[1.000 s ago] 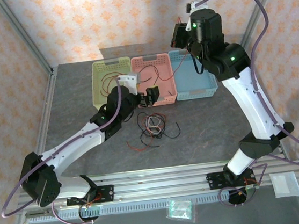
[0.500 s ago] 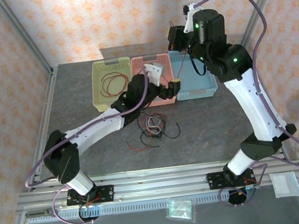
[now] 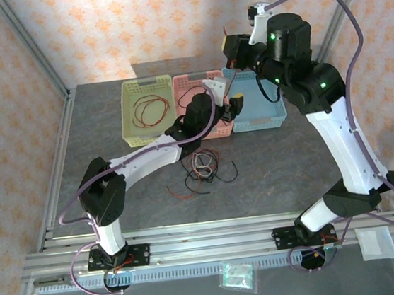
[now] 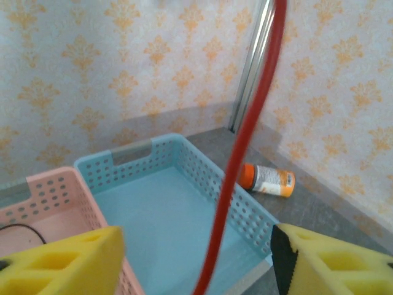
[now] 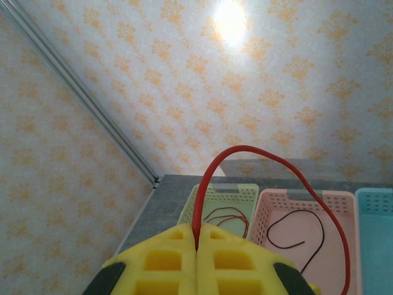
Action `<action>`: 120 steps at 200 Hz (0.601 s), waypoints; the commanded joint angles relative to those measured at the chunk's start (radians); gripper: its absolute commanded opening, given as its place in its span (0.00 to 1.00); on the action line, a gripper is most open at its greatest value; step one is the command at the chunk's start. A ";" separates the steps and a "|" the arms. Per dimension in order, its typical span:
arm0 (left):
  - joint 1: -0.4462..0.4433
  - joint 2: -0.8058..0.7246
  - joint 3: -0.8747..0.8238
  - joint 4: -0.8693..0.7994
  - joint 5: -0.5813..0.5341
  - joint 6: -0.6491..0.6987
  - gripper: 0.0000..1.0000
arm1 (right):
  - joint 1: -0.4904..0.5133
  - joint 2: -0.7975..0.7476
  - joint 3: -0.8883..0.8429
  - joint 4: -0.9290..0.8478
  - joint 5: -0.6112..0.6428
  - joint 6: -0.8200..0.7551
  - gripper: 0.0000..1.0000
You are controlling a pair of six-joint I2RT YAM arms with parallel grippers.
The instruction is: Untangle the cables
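Observation:
A red cable (image 5: pixel 245 147) rises in an arch from my right gripper (image 5: pixel 196 249) (image 3: pixel 230 44), which is shut on it high over the baskets. The same red cable (image 4: pixel 245 135) hangs between the yellow fingers (image 4: pixel 61 264) of my left gripper (image 4: pixel 196 264), which is open and does not touch it. That left gripper (image 3: pixel 235 105) hovers at the near-left corner of the blue basket (image 3: pixel 278 113). A tangle of red, black and white cables (image 3: pixel 201 168) lies on the table in front of the baskets.
The green basket (image 3: pixel 124 117) holds a coiled red cable (image 3: pixel 149 110). In the pink basket (image 3: pixel 196 76) lies a black cable (image 5: pixel 307 227). An orange bottle (image 4: pixel 267 179) lies on the table to the right of the blue basket, near the wall.
My left arm has swung right, from in front of the pink basket to the blue basket's corner, and its jaws have narrowed around the hanging red cable. The right gripper stays shut up high.

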 commanded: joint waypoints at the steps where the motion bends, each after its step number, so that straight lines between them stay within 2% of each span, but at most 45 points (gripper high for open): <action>1: 0.001 0.013 0.052 0.015 0.003 0.016 0.36 | -0.004 -0.028 -0.018 0.037 -0.008 0.011 0.00; 9: 0.001 0.010 0.053 0.007 0.009 0.016 0.25 | -0.004 -0.030 -0.019 0.034 0.007 0.010 0.00; 19: 0.000 0.001 0.044 0.000 0.017 0.015 0.16 | -0.004 -0.035 -0.027 0.030 0.033 0.006 0.00; 52: -0.002 -0.072 -0.028 -0.004 0.057 0.001 0.00 | -0.004 -0.034 -0.041 0.008 0.124 0.007 0.00; 97: -0.002 -0.216 -0.161 -0.021 0.101 -0.031 0.00 | -0.004 -0.061 -0.086 0.027 0.155 0.006 0.00; 120: 0.000 -0.304 -0.202 -0.101 0.173 -0.058 0.00 | -0.003 -0.102 -0.144 0.058 0.162 -0.004 0.13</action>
